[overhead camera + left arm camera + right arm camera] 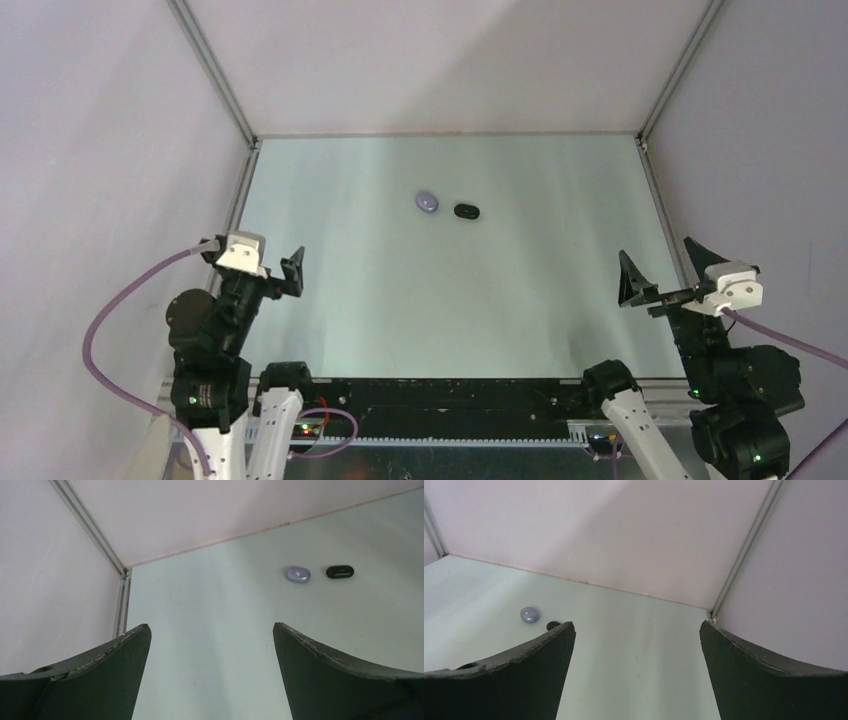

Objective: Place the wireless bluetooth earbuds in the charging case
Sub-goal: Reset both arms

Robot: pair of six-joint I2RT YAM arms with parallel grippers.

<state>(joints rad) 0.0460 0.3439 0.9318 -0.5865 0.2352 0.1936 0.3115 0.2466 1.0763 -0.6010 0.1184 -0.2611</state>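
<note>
1. Pincer state. I read the left pincer as released: in its wrist view the two dark fingers stood wide apart with only bare desk between them. The right pincer was likewise released, jaws spread and grasping nothing.

2. Arm position. In the top view each arm sat folded back near its own base, the left at the near-left edge of the desk and the right at the near-right edge. Both were well apart from the work items.

3. Work items. A lilac case and a black case lay flat on the far middle of the desk. The lilac case lay to the left and the black case just beside it on the right, with a narrow gap between them. In the right wrist view the black case was partly hidden behind a finger edge.

4. Limits. I could not make out the earbuds themselves at this size.
</note>
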